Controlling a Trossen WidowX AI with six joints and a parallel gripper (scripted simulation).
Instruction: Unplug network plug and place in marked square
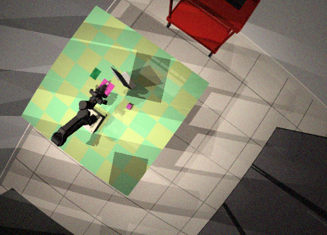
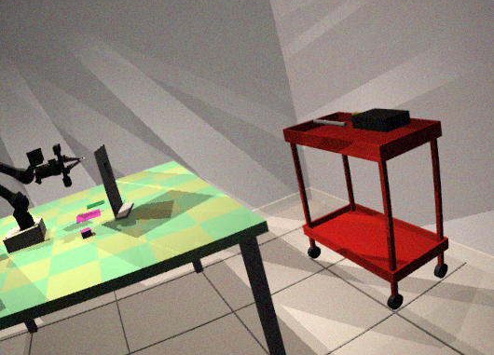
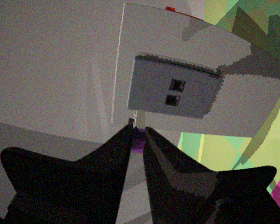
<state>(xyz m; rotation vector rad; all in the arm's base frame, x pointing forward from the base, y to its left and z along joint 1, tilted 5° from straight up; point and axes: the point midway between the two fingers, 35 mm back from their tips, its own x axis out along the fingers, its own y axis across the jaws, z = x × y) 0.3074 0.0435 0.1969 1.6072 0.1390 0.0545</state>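
Note:
My gripper point(image 1: 107, 84) point(image 2: 82, 159) point(image 3: 137, 131) is shut on the plug point(image 3: 138, 142), whose purple body shows between the fingertips with a pale part ahead of it. The plug is out of the socket and held in the air, in front of the upright panel point(image 1: 121, 76) point(image 2: 108, 178) point(image 3: 235, 107). A blue-grey socket plate point(image 3: 150, 85) with two dark openings is on the panel. A flat magenta square point(image 1: 108, 89) point(image 2: 90, 215) lies on the table below the gripper. A flat green square point(image 1: 95, 73) point(image 2: 95, 204) lies beyond it. Which one is the marked square is unclear.
A small purple cube point(image 1: 129, 106) point(image 2: 87, 233) stands on the checkered table point(image 1: 129, 129) point(image 2: 70, 267), to one side of the magenta square. The panel's pale foot point(image 2: 124, 211) is on its far side. A red cart point(image 1: 197, 20) point(image 2: 363, 235) stands beyond the table.

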